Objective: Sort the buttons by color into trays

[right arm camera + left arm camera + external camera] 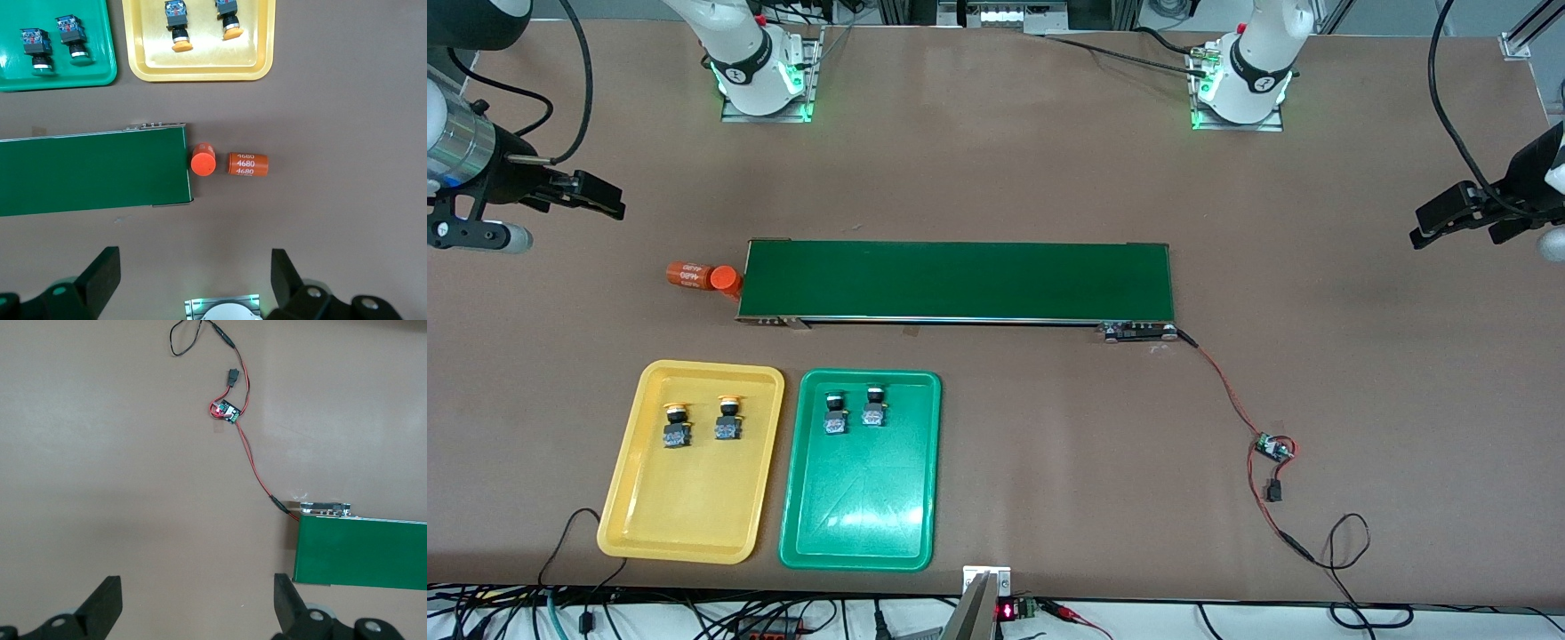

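Now two yellow buttons (678,425) in the yellow tray (694,533), two green buttons (836,414) in the green tray (854,533); both pincers wide.

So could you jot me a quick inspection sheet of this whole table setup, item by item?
Surface: brown table, no spills seen.
Job's things: two yellow-capped buttons in the yellow tray; two green-capped buttons in the green tray.
Clutter: conveyor belt; two orange cylinders at its right-arm end.
Grippers: left gripper and right gripper open, fingers empty, waiting over bare table.
Cables: red-black wire from the belt to a small circuit board.
Surroundings: cable bundles at the table's edge.
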Robot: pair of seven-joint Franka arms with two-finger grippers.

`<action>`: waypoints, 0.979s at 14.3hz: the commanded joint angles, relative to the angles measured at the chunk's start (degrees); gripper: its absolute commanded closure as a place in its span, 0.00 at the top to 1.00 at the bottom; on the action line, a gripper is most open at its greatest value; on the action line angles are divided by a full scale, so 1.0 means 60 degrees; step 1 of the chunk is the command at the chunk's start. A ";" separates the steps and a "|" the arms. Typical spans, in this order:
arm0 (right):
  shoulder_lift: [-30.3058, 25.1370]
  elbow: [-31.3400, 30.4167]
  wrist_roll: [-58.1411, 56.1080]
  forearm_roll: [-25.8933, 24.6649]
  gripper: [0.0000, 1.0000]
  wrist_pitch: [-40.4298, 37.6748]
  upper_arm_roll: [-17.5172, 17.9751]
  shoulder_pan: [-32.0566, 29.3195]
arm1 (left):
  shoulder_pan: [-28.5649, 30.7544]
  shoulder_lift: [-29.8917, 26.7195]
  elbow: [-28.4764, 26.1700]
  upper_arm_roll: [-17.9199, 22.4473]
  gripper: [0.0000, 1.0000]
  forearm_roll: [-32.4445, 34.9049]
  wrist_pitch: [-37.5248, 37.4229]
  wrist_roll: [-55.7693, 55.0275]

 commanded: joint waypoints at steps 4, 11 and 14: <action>-0.0284 -0.0303 -0.0712 0.0133 1.00 0.0090 0.0000 -0.0266 | 0.0115 -0.0069 -0.0151 -0.0001 1.00 -0.0117 0.0039 -0.0058; -0.0197 -0.0259 -0.0698 0.0090 1.00 0.0016 0.0000 -0.0267 | 0.0027 -0.0025 -0.0137 -0.0016 1.00 -0.0073 0.0082 -0.0028; -0.0196 -0.0244 -0.0684 0.0090 1.00 0.0031 0.0000 -0.0267 | 0.0086 -0.0025 -0.0122 -0.0001 1.00 -0.0073 0.0024 0.0335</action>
